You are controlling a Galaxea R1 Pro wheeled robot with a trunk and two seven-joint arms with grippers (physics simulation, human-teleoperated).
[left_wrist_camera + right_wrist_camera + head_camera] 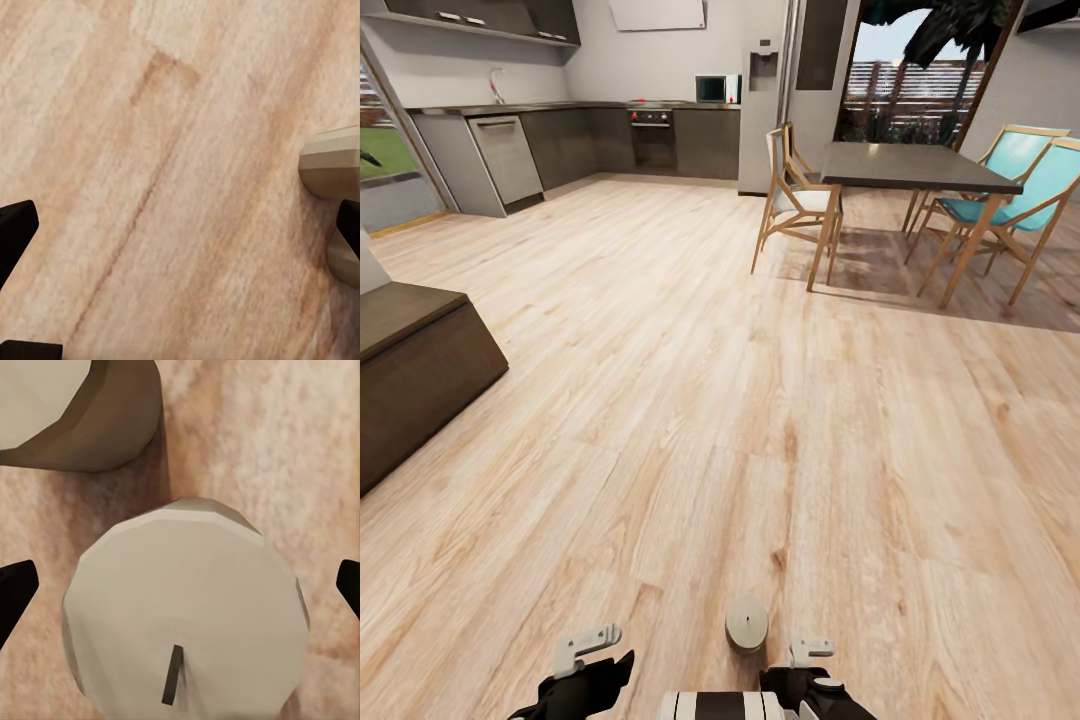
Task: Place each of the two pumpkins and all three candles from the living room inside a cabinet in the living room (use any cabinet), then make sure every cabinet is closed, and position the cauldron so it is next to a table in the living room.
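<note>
A short beige candle (746,622) stands on the wood floor just in front of me. In the right wrist view it sits large below my right gripper (180,592), its dark wick showing, with the black fingertips (15,594) wide apart on either side: open, not touching it. A second candle (75,405) stands close beside it. My left gripper (180,232) hangs open over bare floor, with candles (330,161) at that view's edge. A low dark brown cabinet (420,370) stands at the left. Pumpkins and cauldron are out of view.
A dark dining table (915,165) with wooden chairs (795,200), some with turquoise seats, stands at the back right. Grey kitchen units (560,140) line the far wall. Light plank floor (690,400) stretches between them and me.
</note>
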